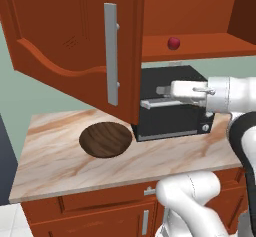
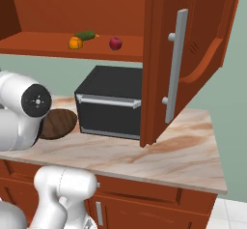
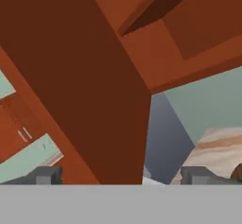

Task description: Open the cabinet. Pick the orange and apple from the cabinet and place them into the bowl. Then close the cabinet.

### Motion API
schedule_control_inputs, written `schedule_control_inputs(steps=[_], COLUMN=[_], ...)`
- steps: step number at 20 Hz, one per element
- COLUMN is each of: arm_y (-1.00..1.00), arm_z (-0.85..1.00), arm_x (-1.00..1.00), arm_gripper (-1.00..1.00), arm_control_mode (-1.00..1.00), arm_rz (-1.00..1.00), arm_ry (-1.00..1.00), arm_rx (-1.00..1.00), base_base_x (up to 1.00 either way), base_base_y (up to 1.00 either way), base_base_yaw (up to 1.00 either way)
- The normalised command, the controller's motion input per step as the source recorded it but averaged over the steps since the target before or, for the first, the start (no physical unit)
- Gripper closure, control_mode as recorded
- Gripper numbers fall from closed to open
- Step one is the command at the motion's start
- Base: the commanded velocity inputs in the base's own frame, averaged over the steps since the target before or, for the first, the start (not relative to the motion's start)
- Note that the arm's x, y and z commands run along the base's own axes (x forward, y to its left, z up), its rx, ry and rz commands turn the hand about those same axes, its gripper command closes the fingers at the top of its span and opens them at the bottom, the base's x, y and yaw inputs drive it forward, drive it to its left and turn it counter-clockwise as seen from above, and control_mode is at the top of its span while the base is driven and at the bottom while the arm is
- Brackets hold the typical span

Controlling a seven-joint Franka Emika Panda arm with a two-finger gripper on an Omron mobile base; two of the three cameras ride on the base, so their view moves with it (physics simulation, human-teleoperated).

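Both doors of the cabinet point(image 1: 60, 31) point(image 2: 202, 25) stand open. On its shelf lie the orange point(image 2: 75, 43) and the apple point(image 1: 173, 43) point(image 2: 115, 43), with a small green vegetable point(image 2: 87, 35) behind the orange. The dark wood bowl point(image 1: 105, 139) point(image 2: 58, 122) rests on the counter below the left door, partly hidden by my arm in the right base view. My gripper point(image 1: 152, 97) point(image 3: 124, 176) is open and holds nothing. It points left in front of the microwave, close to the left door's lower edge point(image 3: 85, 76), well below the shelf.
A black microwave point(image 1: 170, 113) point(image 2: 113, 102) stands on the marble counter point(image 1: 60, 166) under the shelf. The open doors' long grey handles point(image 1: 111, 53) point(image 2: 176, 64) jut out over the counter. Under-counter cupboards point(image 2: 159, 199) run below.
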Motion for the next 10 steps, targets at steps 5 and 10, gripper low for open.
schedule_control_inputs(steps=[5,10], arm_y=[0.8,0.88], arm_z=[0.0,-0.02], arm_x=[0.34,0.16], arm_gripper=[-1.0,-1.0], arm_control_mode=[-1.0,-1.0], arm_rz=[0.44,0.42], arm_ry=[0.0,0.0], arm_rx=[0.0,0.0], base_base_x=[0.0,0.0], base_base_y=[0.0,0.0], base_base_yaw=[0.0,0.0])
